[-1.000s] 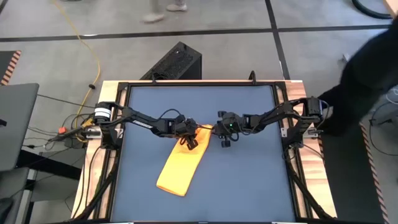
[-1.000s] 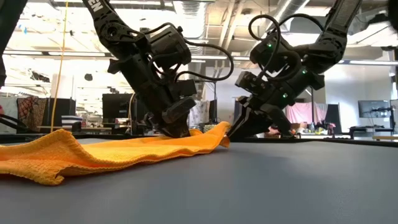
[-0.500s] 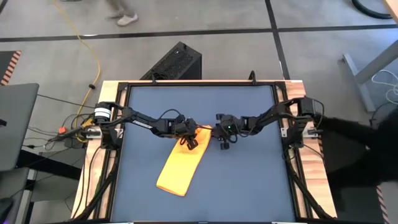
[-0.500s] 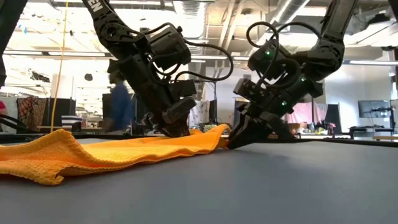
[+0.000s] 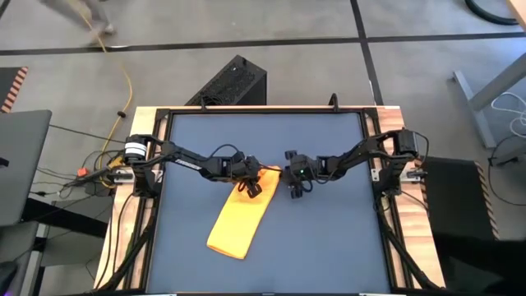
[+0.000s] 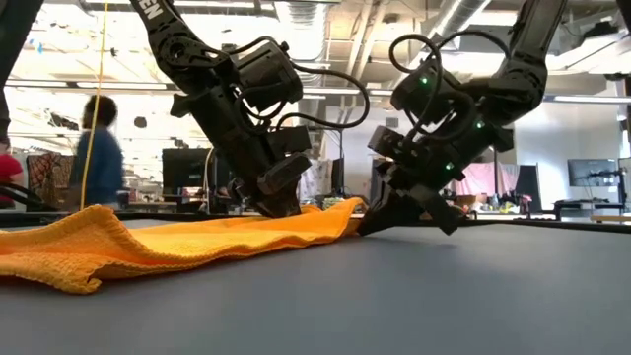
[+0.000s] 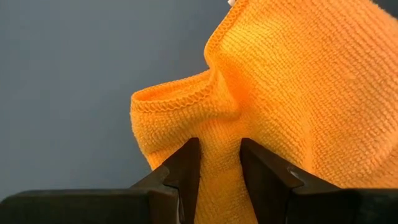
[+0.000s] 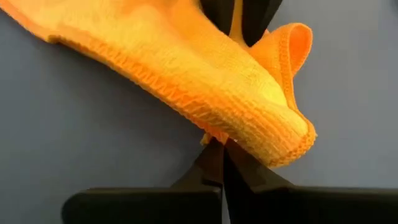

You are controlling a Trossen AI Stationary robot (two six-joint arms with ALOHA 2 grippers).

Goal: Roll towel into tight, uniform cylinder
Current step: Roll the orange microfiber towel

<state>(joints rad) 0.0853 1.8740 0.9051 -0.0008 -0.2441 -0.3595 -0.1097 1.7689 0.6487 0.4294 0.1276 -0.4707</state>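
Left tool [image 7: 216,163] is part open around the yellow towel's [image 5: 238,224] upper end; right tool [image 8: 221,163] is clamped tight on the corner beside it.

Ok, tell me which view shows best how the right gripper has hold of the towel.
The right wrist view: the right gripper is shut on the towel at its corner hem. The low view shows that pinch side-on; the high view shows only the arm over the corner; the left wrist view shows the left gripper part open with cloth between its fingers.
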